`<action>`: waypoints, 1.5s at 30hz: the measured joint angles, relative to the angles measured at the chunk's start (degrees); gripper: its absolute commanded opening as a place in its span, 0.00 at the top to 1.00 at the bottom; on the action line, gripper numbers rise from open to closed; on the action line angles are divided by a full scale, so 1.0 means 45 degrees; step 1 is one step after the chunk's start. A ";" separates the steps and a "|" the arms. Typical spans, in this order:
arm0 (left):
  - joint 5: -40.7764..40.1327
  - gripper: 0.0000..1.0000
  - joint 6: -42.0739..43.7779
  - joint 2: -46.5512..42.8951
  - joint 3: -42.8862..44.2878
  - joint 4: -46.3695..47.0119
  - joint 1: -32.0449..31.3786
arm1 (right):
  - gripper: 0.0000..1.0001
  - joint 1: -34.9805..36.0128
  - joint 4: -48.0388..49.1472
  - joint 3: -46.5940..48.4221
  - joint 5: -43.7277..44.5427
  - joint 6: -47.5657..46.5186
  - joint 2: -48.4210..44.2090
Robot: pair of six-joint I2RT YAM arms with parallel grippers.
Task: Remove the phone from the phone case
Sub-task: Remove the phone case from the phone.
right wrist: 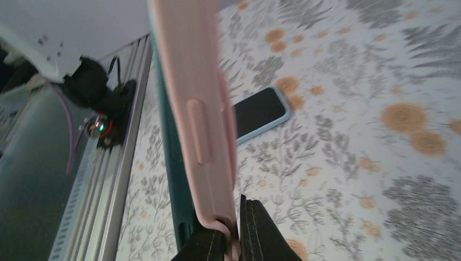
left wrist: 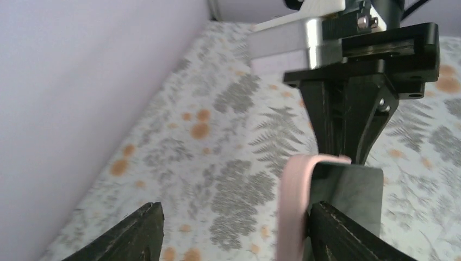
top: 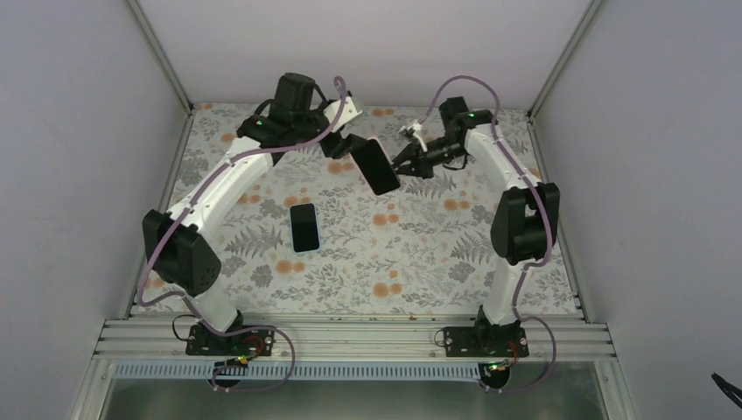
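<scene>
Nearest you: phone [top: 304, 226] flat on floral tabletop [top: 420, 262], screen up, pale blue rim, well apart from both arms. Farther back: pink phone case [top: 378, 166] aloft between arms, tilted, dark face toward overhead camera. Your right gripper [top: 398, 164]: fingers [right wrist: 258, 234] pressed together on case's edge, pinching it. Teal strip runs alongside pink wall in right wrist view; cannot tell what it is. Your left gripper [left wrist: 236, 217]: fingers [left wrist: 138, 234] spread wide, case's edge between them, just beside one finger; cannot tell if touching.
</scene>
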 measured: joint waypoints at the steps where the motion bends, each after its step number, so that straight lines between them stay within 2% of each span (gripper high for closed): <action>1: -0.0160 0.31 -0.0015 -0.0223 -0.0092 0.0287 0.0044 | 0.96 -0.0214 0.0189 -0.0029 -0.0155 0.0267 -0.0063; 5: -0.0899 0.26 -0.0063 -0.0976 -0.0146 0.1229 0.0248 | 0.96 -0.1161 0.2633 -0.0855 -0.0044 0.2555 -0.1015; 9: -0.1651 0.22 -0.0155 -0.1724 -0.0602 0.2375 0.0063 | 0.96 -0.1545 0.5921 -0.2001 0.1428 0.5474 -0.2521; 13: -0.3288 0.20 -0.0092 -0.2293 -0.2050 0.4206 -0.1282 | 0.97 -0.1457 0.8602 -0.2025 0.3041 0.7941 -0.3031; 15: -0.4070 0.14 -0.0087 -0.1957 -0.2404 0.4979 -0.2127 | 0.96 -0.1423 0.9476 -0.1923 0.3774 0.9005 -0.2997; 17: -0.4949 0.04 -0.0073 -0.1273 -0.2545 0.5867 -0.2943 | 0.96 -0.1375 0.9986 -0.1724 0.4473 0.9860 -0.2856; 22: -0.6441 0.00 -0.0126 0.0612 -0.2477 0.7563 -0.3784 | 0.97 -0.1277 1.0661 -0.1345 0.5697 1.1079 -0.2555; 29: -0.8136 0.00 -0.0554 0.2419 -0.1501 0.8971 -0.3750 | 0.97 -0.0942 1.0758 -0.0835 0.6188 1.1618 -0.2395; 35: -0.9112 0.00 -0.0724 0.2788 -0.0510 0.9700 -0.3750 | 0.97 -0.0709 1.0758 -0.0806 0.6193 1.1633 -0.2293; 45: -1.0103 0.02 -0.0631 0.3381 -0.0393 1.0516 -0.3735 | 0.97 -0.0622 1.0768 -0.0758 0.6343 1.1662 -0.2064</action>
